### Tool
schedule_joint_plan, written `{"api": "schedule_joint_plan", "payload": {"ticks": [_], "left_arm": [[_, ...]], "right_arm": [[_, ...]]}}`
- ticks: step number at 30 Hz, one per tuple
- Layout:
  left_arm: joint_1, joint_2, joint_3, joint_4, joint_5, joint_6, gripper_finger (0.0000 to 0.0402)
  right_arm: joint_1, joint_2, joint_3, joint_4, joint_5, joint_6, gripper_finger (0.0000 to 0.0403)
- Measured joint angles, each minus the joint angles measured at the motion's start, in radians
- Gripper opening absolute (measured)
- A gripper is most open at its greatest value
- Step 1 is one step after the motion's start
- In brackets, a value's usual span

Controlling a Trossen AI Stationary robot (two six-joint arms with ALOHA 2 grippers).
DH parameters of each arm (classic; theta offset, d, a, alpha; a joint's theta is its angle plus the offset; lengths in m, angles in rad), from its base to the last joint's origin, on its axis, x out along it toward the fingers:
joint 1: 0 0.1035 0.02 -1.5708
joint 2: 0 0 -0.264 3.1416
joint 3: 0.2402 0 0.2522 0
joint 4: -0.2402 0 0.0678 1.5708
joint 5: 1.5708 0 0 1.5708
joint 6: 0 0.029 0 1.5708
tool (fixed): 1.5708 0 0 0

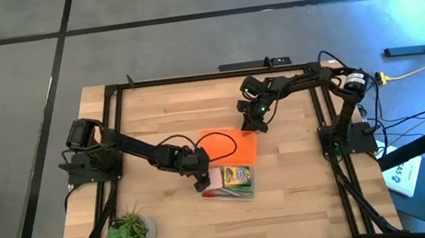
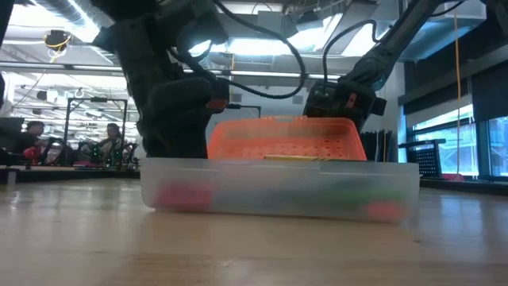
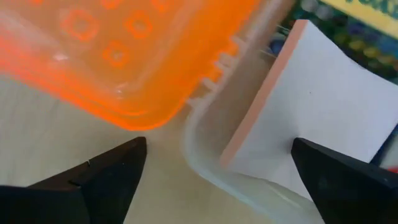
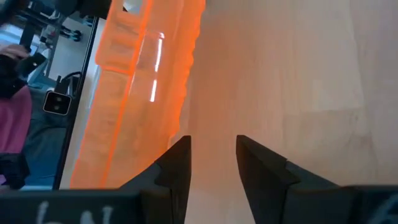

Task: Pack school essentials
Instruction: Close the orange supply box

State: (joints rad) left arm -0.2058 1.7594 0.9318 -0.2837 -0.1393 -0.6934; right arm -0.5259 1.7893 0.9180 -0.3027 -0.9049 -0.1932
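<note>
A green potted plant (image 1: 129, 233) is sitting at the bench's (image 1: 305, 197) near corner, well apart from the left claw (image 1: 202, 182). A clear plastic box (image 1: 234, 190) is lying just beside that claw, its orange perforated lid (image 1: 228, 146) resting tilted against it, reaching toward the right claw (image 1: 256, 121). People (image 2: 111, 139) are sitting far behind.

Left gripper (image 1: 202, 184) beside the clear plastic box (image 1: 232, 181); orange perforated lid (image 1: 227, 145) just behind it; right gripper (image 1: 260, 126) near the lid.

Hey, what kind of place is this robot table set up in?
Most likely a robotics lab or workshop: exposed ceiling ducts overhead, seated people at workstations behind the table, and loose cables beside it.
</note>
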Motion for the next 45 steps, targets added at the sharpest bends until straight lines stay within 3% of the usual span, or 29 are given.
{"api": "schedule_joint_plan", "payload": {"ticks": [6,18,25,35,45], "left_arm": [[0.0,0.001,0.091,-0.132,0.011,0.098,0.0396],[0.001,-0.007,0.174,-0.299,0.011,0.101,0.0396],[-0.015,-0.118,0.182,-0.359,-0.002,0.069,0.0396],[-0.048,-0.33,0.183,-0.443,-0.143,-0.007,0.0396],[-0.073,-0.416,0.183,-0.449,-0.173,-0.04,0.0396]], "right_arm": [[0.022,-0.002,0.004,-0.003,-0.029,-0.023,0.0129],[0.08,-0.003,0.125,-0.047,-0.033,-0.027,0.0129],[0.138,-0.003,0.187,-0.124,-0.028,-0.051,0.0129],[0.294,-0.004,0.257,-0.195,0.095,-0.046,0.0129],[0.483,-0.005,0.344,-0.226,0.254,-0.02,0.0129]]}}
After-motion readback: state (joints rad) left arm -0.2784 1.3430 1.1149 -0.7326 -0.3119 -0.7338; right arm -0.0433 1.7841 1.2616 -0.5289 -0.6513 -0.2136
